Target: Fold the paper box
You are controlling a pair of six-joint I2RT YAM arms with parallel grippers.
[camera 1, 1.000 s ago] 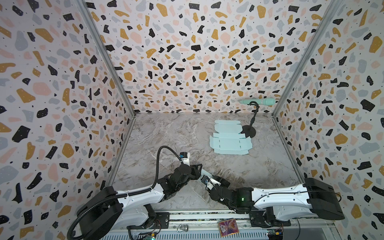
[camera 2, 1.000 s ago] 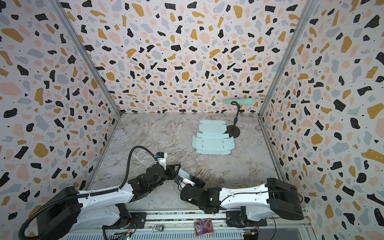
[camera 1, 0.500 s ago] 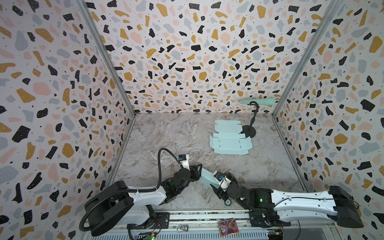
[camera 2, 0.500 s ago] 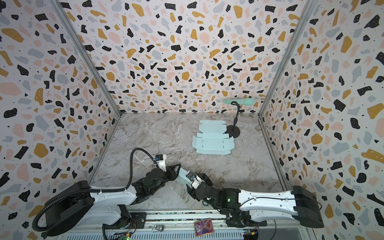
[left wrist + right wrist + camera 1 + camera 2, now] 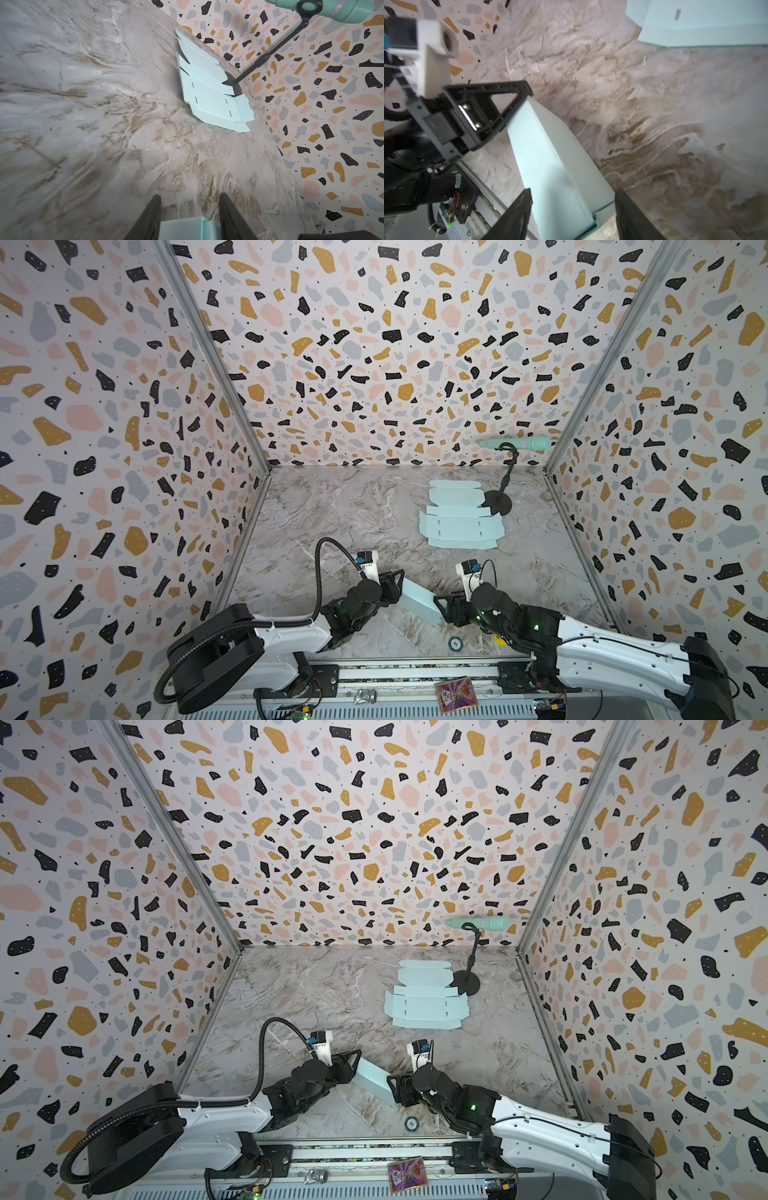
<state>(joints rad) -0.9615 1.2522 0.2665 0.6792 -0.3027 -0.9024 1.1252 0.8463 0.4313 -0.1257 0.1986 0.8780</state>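
Folding looks nearly done: the pale-blue box (image 5: 419, 600) is formed into a closed block near the front of the table (image 5: 332, 510), leaving perhaps only setting it down. Its long axis slants from the left gripper (image 5: 400, 587), clamped on one end, to the right gripper (image 5: 439, 608), whose jaws straddle the other; grip unclear.

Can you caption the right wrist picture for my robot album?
Folded mint paper box bridging two grippers: left gripper grips the far end, right gripper straddles the near end, over the marble table.

The right tool (image 5: 440, 608) has swung rightward; the paper box (image 5: 419, 600) now spans openly from it to the left tool (image 5: 398, 585).
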